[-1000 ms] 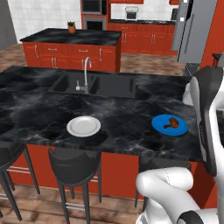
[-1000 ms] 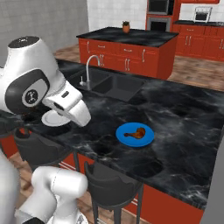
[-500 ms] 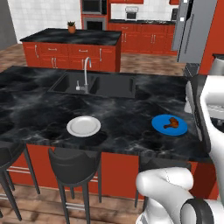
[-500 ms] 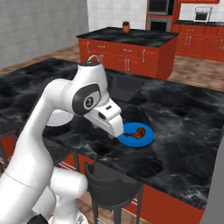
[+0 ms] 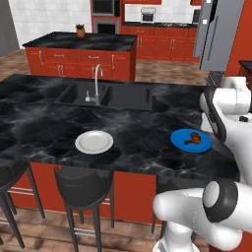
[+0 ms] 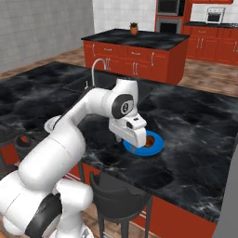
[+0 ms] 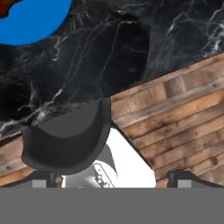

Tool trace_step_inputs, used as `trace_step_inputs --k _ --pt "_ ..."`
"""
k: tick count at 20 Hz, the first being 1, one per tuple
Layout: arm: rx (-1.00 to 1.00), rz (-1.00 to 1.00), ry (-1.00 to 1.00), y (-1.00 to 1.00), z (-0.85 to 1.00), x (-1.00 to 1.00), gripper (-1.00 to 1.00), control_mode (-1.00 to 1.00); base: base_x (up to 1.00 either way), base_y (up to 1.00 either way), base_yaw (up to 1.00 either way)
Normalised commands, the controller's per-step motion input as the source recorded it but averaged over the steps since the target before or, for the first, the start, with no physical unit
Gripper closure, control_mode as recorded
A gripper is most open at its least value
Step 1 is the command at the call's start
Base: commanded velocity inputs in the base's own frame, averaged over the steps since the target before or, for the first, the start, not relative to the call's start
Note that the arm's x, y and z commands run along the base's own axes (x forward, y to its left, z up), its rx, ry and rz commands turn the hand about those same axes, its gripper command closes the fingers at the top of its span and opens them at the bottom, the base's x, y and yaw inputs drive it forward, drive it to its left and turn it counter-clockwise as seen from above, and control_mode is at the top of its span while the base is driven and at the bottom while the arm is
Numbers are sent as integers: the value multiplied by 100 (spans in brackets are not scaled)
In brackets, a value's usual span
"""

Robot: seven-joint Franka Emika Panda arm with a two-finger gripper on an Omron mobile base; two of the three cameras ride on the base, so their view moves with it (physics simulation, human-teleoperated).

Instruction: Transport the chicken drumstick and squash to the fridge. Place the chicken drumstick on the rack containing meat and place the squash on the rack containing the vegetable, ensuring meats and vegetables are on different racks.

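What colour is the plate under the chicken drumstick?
Bright blue. The plate under the chicken drumstick shows best in the left base view.

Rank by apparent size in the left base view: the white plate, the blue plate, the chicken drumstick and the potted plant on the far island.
1-2. White plate and blue plate: look about alike, no clear ranking.
3-4. Chicken drumstick and potted plant: both small; the plant stands much farther away, so their order is unsure.
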Motion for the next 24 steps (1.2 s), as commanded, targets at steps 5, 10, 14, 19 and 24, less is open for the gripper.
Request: trace_step_inputs --k 5,10,14,19,24 --pt "2 -9 8 -3 -26 82 -100 -100 0 0 0" --pt "0 0 -12 0 -39 61 -100 -100 0 0 0" --pt "0 -7 -3 -4 -42 73 -100 -100 0 0 0" --pt "0 -14 0 -3 -29 74 -100 -100 0 0 0" --pt "0 -12 8 -10 -35 69 -100 -100 0 0 0"
